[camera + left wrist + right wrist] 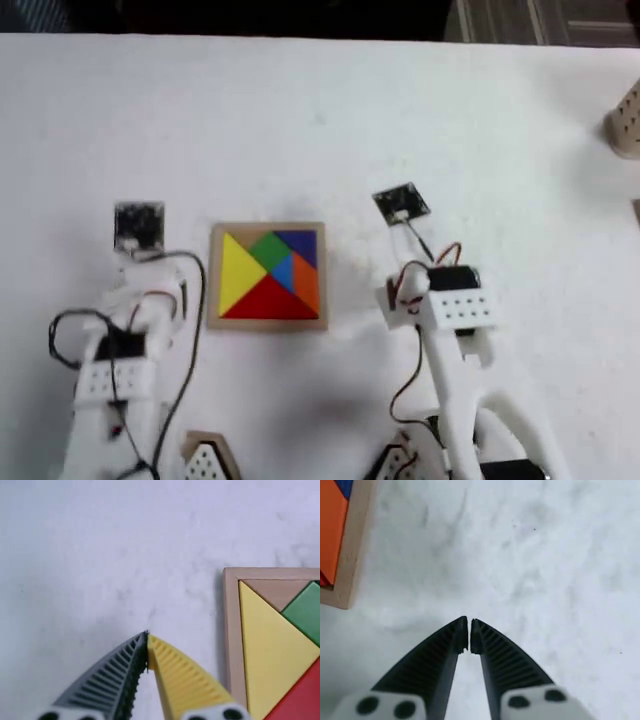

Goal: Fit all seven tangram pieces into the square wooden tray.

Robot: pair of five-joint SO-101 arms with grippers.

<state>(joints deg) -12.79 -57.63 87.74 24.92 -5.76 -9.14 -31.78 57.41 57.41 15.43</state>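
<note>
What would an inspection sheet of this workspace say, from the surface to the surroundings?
Surface: white table, faintly mottled.
Job's things: square wooden tray between the arms, holding yellow piece, green piece, blue piece, orange piece, red piece; tan corner triangle is piece or tray floor, cannot tell.
Clutter: holed wooden block at the table's edge.
Claws: left claw shut beside the tray; right claw shut over the table.
Cables: black cable loops by the left arm; red wires on the right arm.
Surroundings: dark strip beyond the far edge.
</note>
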